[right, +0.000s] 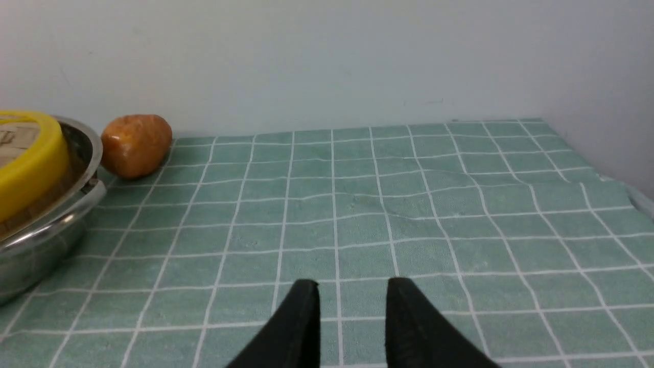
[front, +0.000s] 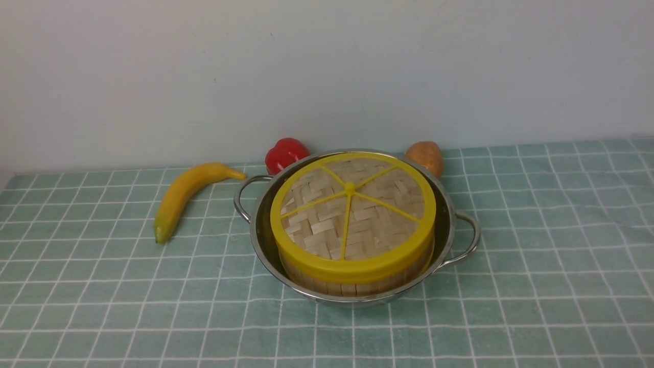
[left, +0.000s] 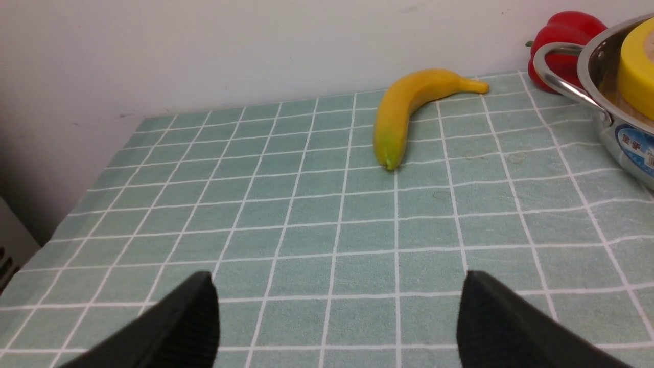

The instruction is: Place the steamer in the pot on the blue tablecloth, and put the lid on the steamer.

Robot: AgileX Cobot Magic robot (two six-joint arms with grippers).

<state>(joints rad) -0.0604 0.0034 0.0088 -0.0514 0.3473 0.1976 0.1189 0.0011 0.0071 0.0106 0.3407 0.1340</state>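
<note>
**Lidded steamer sits in pot, both grippers empty**

Pale teal-blue grid tablecloth (front: 536, 286) fills the foreground. On it stands the wide shiny steel pot (front: 445, 204) with looped wire handles. Inside it sits the slatted bamboo steamer (front: 352, 286), with the flat woven yellow-rimmed lid (front: 352, 212) on top. Yellow banana (front: 186, 197) lies left of the pot; red pepper (front: 286, 153) and brown potato (front: 425, 156) lie behind it. Left gripper (left: 337, 317) is spread wide over bare cloth. Right gripper (right: 352, 317) shows a narrow gap, nothing between the tips.

left pincer (left: 337, 312) spread wide, right pincer (right: 352, 317) parted (narrowly)
</note>
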